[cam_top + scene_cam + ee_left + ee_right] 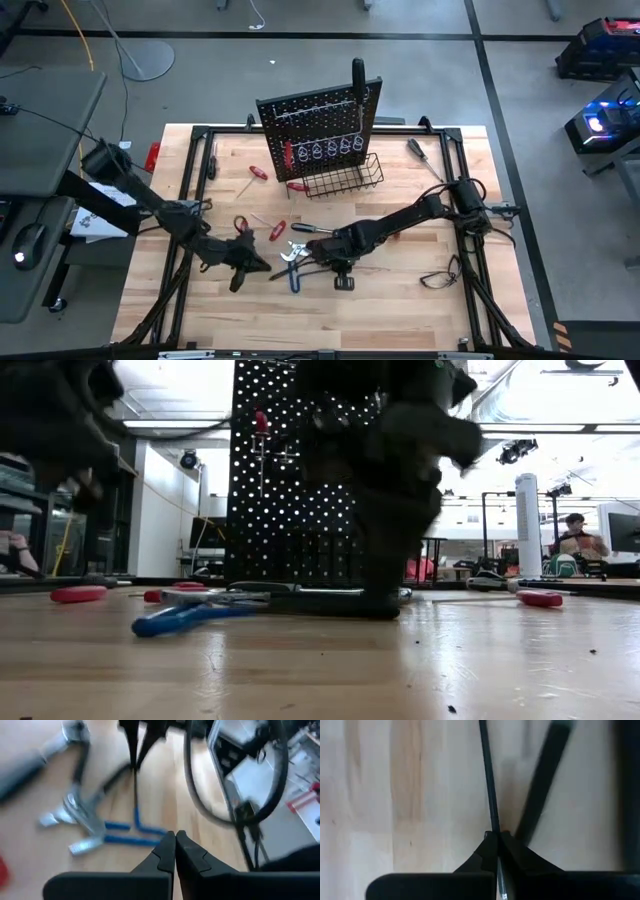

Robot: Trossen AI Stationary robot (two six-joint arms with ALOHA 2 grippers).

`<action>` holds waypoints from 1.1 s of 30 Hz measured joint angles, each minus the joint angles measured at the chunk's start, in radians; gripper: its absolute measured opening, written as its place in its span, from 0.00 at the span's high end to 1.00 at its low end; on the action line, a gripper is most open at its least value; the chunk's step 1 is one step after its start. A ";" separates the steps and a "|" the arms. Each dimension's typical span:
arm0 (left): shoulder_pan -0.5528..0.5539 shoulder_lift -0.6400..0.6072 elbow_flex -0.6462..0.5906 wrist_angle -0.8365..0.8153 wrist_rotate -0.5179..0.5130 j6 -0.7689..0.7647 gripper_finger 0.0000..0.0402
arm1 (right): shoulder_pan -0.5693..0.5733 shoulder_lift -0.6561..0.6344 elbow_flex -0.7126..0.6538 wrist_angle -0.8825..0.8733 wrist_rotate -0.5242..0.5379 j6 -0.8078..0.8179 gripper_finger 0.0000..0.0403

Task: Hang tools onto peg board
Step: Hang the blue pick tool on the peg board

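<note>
Black wire basket (345,178) on the peg board (318,125): contents unclear. Right gripper (496,836) pinches a blue T-shaped hex key's (136,822) thin shaft. Left gripper (175,836) is pressed together, empty.

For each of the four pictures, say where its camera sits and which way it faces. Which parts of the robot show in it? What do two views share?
High view: above, facing down at a slant on the table, peg board and both arms.
Low view: at tabletop height, facing the peg board; dark arms hang close.
Left wrist view: past the shut left gripper toward blue hex key and pliers.
Right wrist view: down over the right gripper, shut on a thin dark shaft.
Shared: the blue hex key shows in the high view too.
</note>
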State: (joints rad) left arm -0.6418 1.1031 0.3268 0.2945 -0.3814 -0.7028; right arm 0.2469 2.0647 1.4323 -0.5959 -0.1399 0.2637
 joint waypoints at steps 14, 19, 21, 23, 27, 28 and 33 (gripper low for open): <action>0.007 -0.120 0.086 -0.377 -0.140 0.073 1.00 | -0.037 -0.047 0.077 -0.030 -0.056 -0.083 1.00; 0.010 0.085 0.069 -0.140 -0.060 0.172 1.00 | -0.036 -0.047 0.047 -0.045 -0.105 -0.089 1.00; 0.021 0.166 0.067 -0.055 -0.041 0.226 1.00 | -0.035 -0.047 0.031 -0.040 -0.130 -0.084 1.00; 0.040 0.240 0.069 0.043 -0.019 0.252 1.00 | -0.035 -0.047 0.011 -0.008 -0.153 -0.077 1.00; 0.075 0.351 0.068 0.091 0.024 0.267 1.00 | -0.025 -0.047 -0.064 0.035 -0.150 -0.028 1.00; 0.084 0.371 0.068 0.104 0.025 0.267 1.00 | -0.025 -0.047 -0.080 0.043 -0.153 -0.014 1.00; 0.112 0.462 0.068 0.191 0.102 0.294 1.00 | -0.025 -0.047 -0.102 0.057 -0.159 -0.007 0.95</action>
State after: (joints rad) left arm -0.5301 1.5652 0.3950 0.4851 -0.2798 -0.4084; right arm 0.2222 2.0178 1.3300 -0.5388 -0.2989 0.2563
